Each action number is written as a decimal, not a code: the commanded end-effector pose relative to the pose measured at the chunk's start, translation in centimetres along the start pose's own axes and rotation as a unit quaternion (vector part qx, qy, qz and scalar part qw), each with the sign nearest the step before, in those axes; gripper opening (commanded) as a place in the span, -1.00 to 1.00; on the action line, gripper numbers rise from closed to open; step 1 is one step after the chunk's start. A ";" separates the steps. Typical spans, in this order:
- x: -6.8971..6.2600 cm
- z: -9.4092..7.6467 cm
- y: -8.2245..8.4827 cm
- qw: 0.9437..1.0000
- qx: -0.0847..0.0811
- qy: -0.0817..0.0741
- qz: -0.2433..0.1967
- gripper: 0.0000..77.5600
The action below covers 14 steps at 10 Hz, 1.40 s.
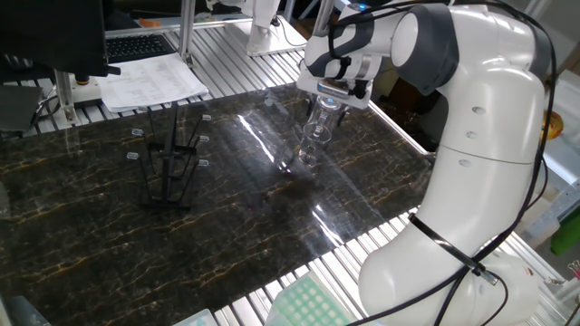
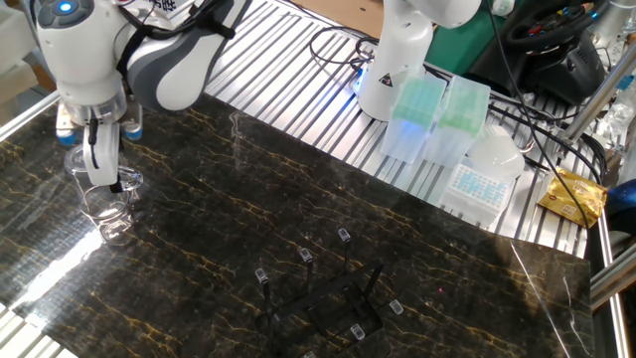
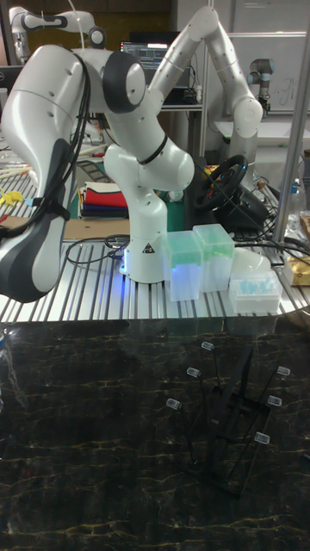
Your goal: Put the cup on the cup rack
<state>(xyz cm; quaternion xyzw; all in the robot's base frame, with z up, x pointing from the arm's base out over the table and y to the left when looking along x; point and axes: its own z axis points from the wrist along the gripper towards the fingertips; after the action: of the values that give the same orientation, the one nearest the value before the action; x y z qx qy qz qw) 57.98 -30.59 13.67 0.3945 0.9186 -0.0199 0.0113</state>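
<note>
At the table's far edge, I am at the cup's rim, my gripper [image 2: 103, 179] open around the glass wall, the base resting on the dark table [image 1: 227, 226]. The cup rack [image 1: 169, 161] is standing well apart, prongs bare; gripping, lifting, carrying and hanging remain.

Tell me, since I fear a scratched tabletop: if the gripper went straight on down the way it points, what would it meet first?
The gripper points down at the cup, its fingers at the rim. Going on, it would likely meet the cup's inside or base first, then the dark marble table. Depth is unclear.
</note>
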 end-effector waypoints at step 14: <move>0.1 0.3 -0.3 1.000 0.005 -0.009 0.009 -0.97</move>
<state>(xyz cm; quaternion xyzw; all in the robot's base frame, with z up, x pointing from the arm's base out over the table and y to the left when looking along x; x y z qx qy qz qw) 57.61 -30.60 13.27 0.4030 0.9147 -0.0274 0.0165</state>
